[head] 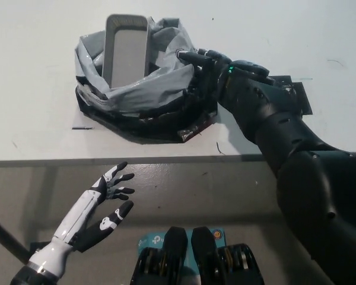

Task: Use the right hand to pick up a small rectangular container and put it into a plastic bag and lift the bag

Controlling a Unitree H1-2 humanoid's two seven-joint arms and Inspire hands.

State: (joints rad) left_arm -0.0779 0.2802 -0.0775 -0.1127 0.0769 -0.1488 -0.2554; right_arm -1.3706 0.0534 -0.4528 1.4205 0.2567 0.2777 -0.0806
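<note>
The white left hand [101, 205] is seen lowest and farthest left, below the near edge of the white table [35, 71] and well apart from the plastic bag [139, 89]; its fingers are spread apart and nothing is held in them. The plastic bag, grey above with black folds beneath, is set on the table top, well back from the table's near edge, and its rim is bunched and open upward. The small rectangular container [126, 50] is seen standing inside the bag, toward the bag's left and far side, tilted back, with its pale flat face turned to the camera and its upper end raised above the bag's rim. A thin dark mark [80, 127] is seen on the table just left of the bag's near corner. At the bag's right rim the black right hand [216, 74] is found, its fingers closed on the grey edge of the bag, with the fingertips [187, 55] pressed into the fold at the rim's far right. The container is not touched by this hand. A small green light [230, 69] is seen on the back of the right hand, just right of the bag. A flat dark patch [296, 95] is seen on the table right of the bag, partly covered by the black forearm.
</note>
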